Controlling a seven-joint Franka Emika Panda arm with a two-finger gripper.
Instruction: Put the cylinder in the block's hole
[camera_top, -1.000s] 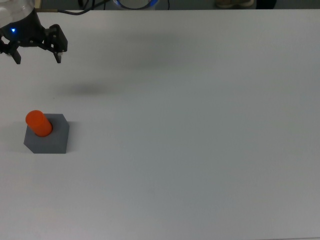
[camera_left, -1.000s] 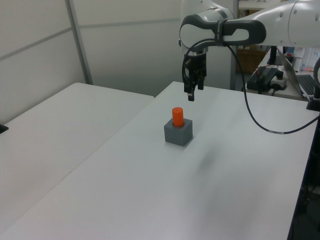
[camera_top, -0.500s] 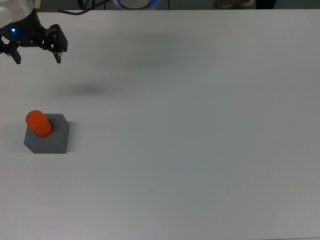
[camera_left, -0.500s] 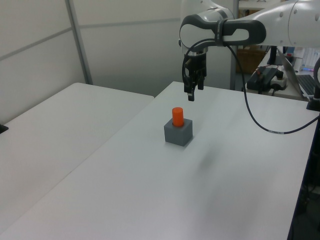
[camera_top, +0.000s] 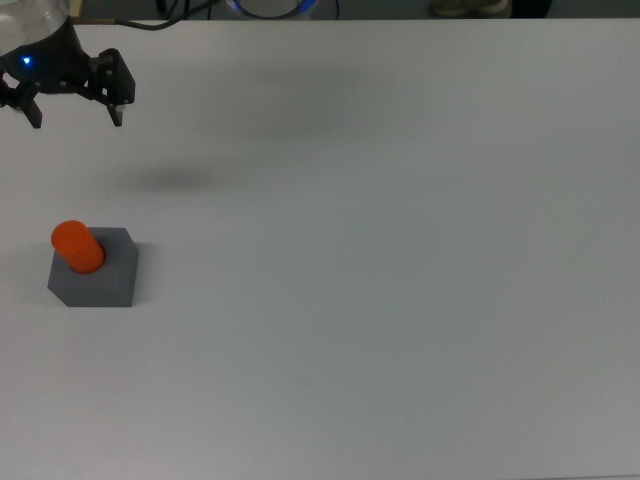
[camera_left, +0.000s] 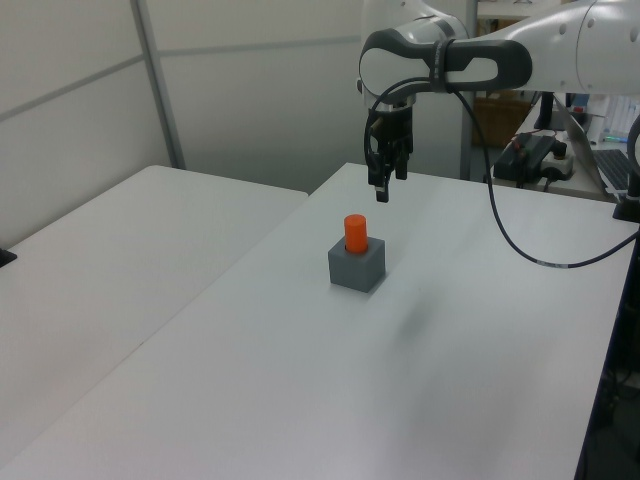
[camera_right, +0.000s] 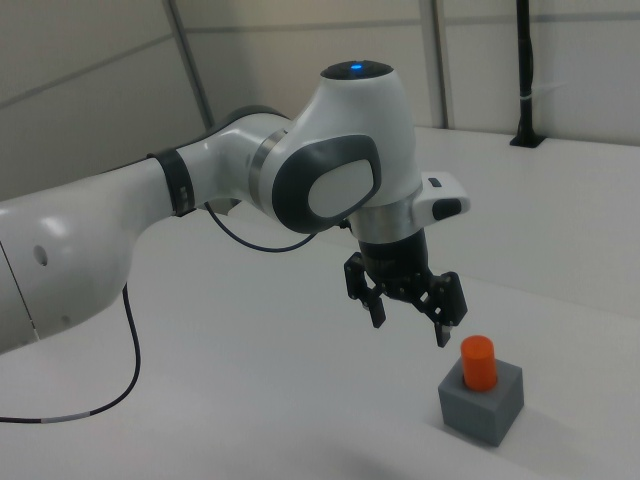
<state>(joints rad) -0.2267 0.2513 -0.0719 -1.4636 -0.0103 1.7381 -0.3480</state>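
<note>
One small bright orange matte cylinder (camera_top: 77, 246) (camera_left: 355, 232) (camera_right: 477, 362), standing upright with its lower end seated in the round hole of the block; the hole itself is covered by the cylinder and cannot be seen.

One dark grey matte cube-like block (camera_top: 100, 280) (camera_left: 358, 269) (camera_right: 485, 405), resting on the white table top (camera_top: 400, 250) (camera_left: 300, 380) (camera_right: 250, 380), near the top view's left edge. Bare table surface surrounds it on every side; nothing touches it but the cylinder.

One black two-finger gripper (camera_top: 75, 113) (camera_left: 381, 188) (camera_right: 408, 328) on a white and grey robot arm (camera_left: 470, 55) (camera_right: 250, 200), hanging in the air with fingers spread apart and nothing between them. It is clear of the cylinder and block, above and to one side: toward the top view's upper left corner, and in the right view up and to the left of the cylinder.

One black cable (camera_left: 510, 230) (camera_right: 130, 370), looping from the arm above the table, well apart from the block.

One second white table (camera_left: 100, 260), at the left view's left, separated by a narrow gap.

One grey wall with a vertical post (camera_left: 155, 80), behind the tables.

Assorted equipment at the left view's far right, too indistinct to identify.
</note>
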